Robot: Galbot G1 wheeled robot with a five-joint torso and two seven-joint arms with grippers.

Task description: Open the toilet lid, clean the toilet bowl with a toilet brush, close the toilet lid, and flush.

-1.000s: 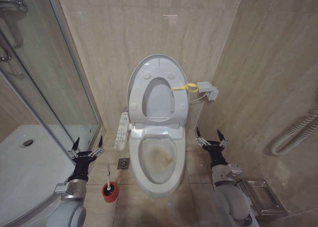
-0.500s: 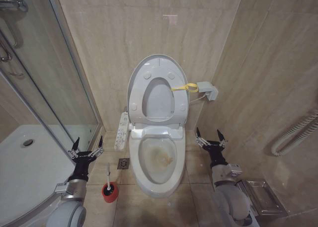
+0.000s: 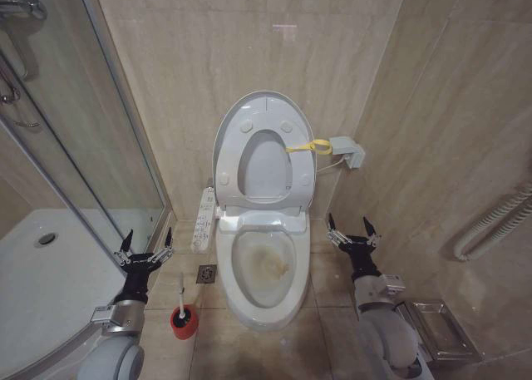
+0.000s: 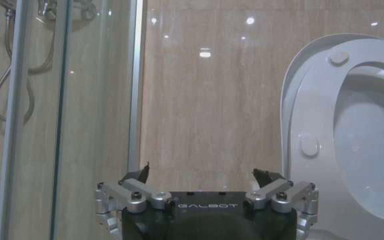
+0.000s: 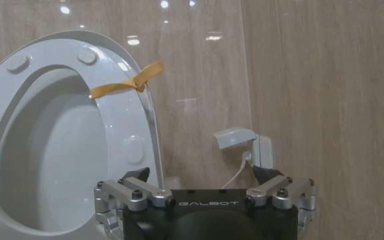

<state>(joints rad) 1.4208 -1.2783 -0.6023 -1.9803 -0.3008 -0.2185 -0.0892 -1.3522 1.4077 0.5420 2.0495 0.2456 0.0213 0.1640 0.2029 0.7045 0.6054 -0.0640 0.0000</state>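
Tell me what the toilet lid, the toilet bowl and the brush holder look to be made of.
Toilet lid: likely glossy white plastic; thin shell with moulded round bumpers.
Toilet bowl: apparently glazed white ceramic; thick rounded rim with a sheen, brownish stain inside.
Holder of the toilet brush: probably red plastic, uniform in colour; too small to be sure.

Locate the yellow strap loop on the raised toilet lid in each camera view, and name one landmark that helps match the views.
Head view: yellow strap loop at the right edge of the raised toilet lid.
Left wrist view: not in it; the lid's other edge is.
Right wrist view: loop near the lid's upper edge.
Shared landmark: the lid's round bumpers.
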